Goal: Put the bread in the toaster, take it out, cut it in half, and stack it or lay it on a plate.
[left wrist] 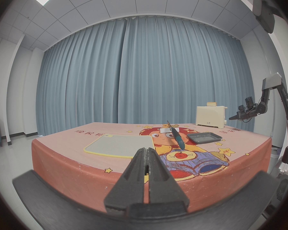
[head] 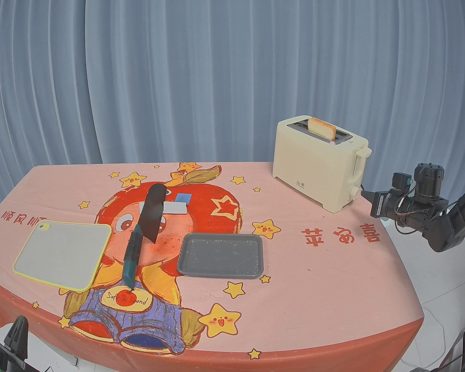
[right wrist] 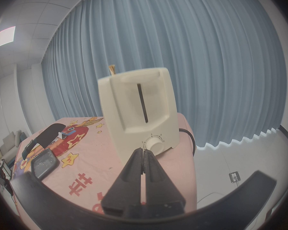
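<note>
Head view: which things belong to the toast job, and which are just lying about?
Job: bread in the toaster, knife, cutting board, grey tray serving as plate.
Lying about: white block and blue piece by the knife blade; patterned tablecloth.

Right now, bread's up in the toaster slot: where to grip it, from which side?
Grip the bread by its exposed top strip, coming straight down from above and pinching its two broad faces. It stands upright and only that strip clears the toaster; the rest sits inside the slot, so a side approach looks blocked.
</note>
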You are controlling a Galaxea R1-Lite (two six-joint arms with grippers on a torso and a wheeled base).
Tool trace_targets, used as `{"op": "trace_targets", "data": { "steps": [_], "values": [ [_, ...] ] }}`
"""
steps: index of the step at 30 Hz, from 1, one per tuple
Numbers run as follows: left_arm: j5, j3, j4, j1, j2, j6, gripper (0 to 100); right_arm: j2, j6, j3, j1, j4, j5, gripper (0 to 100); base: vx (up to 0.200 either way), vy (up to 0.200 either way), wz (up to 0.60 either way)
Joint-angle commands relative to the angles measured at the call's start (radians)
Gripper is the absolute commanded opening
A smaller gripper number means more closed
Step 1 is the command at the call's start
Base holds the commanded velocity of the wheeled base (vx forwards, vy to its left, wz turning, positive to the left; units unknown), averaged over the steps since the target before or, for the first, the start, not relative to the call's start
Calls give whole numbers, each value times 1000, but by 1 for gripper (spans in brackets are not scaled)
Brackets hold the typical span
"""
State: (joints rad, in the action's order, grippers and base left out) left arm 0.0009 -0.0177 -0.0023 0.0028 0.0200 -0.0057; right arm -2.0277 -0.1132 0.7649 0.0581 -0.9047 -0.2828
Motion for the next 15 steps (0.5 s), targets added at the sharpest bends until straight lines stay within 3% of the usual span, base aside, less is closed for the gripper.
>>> {"op": "trace_targets", "data": {
  "steps": [1,15],
  "values": [
    [1,18,-1,0,1,0,0,-54,0,10,-1,0,-1,0,0,0,0],
    [1,18,-1,0,1,0,0,-100,1,16,0,0,2,0,0,0,0]
  ]
}}
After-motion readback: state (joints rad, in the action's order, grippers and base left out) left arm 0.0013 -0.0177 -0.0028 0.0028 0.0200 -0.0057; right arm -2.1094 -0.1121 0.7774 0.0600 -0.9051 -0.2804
